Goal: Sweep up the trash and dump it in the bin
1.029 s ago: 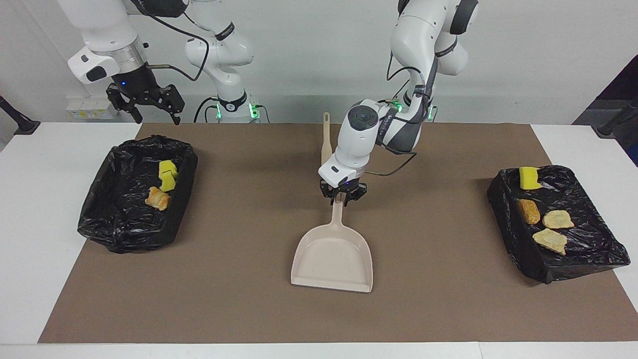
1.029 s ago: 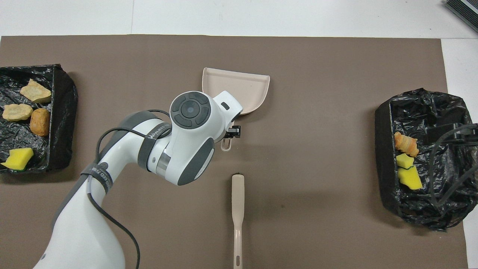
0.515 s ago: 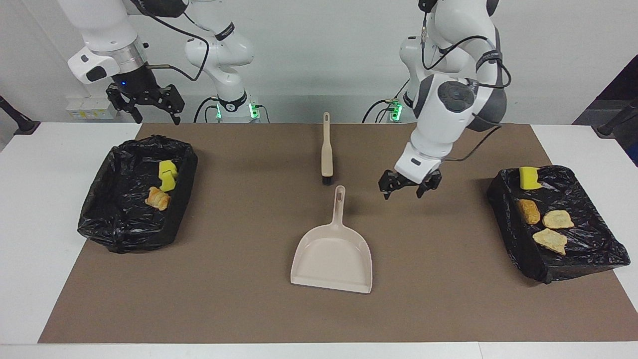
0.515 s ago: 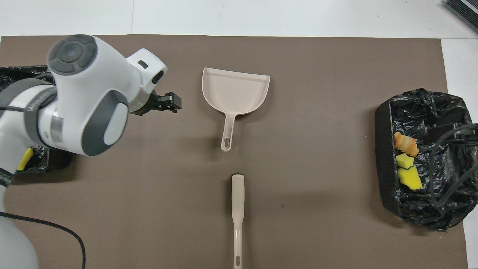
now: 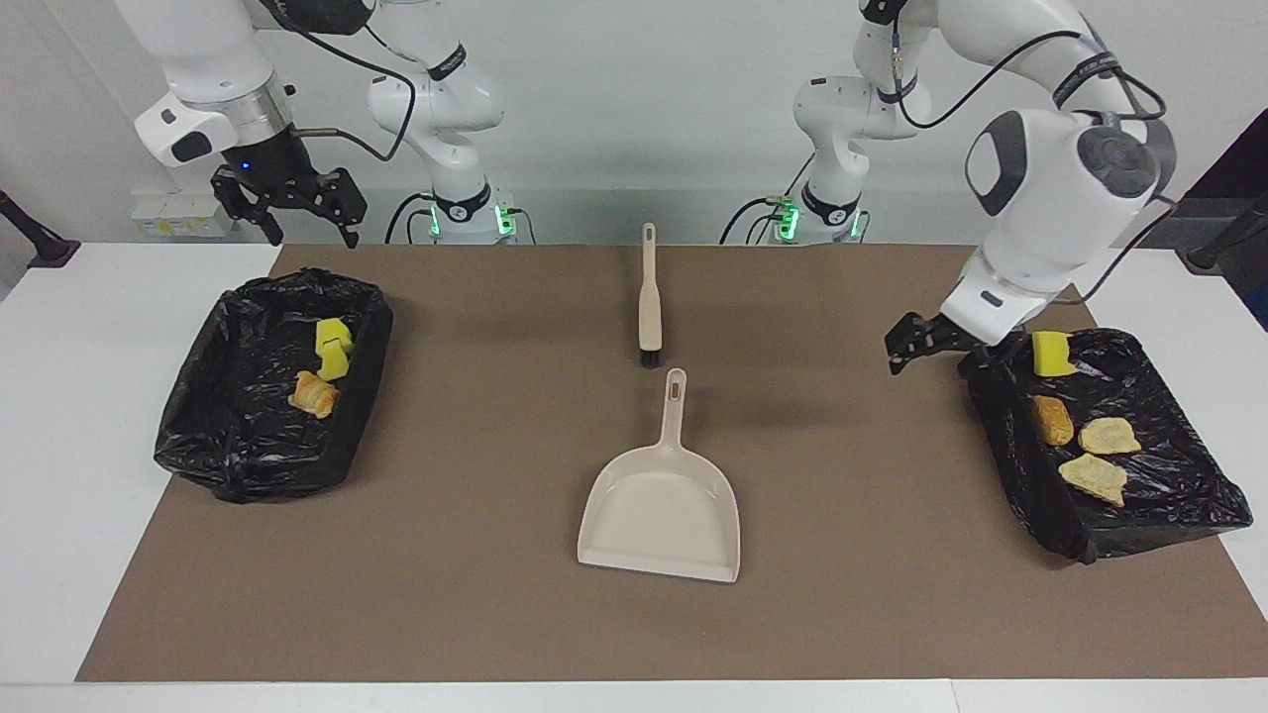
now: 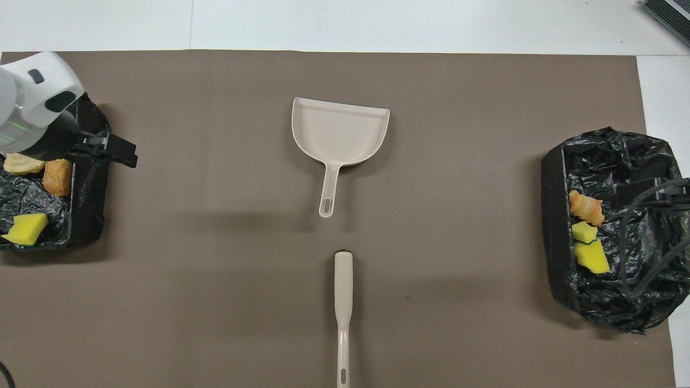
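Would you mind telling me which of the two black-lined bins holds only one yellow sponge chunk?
The bin at the left arm's end of the table: one sponge chunk beside three bread pieces. The other bin holds two sponge chunks and one bread piece.

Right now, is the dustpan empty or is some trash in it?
Empty: the dustpan lies flat with a bare tray; no trash in it.

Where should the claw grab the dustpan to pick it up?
Probably by the dustpan's handle, coming straight down from above. The dustpan lies flat on the mat, and its narrow handle points toward the robots, with bare mat on both sides for the fingers.
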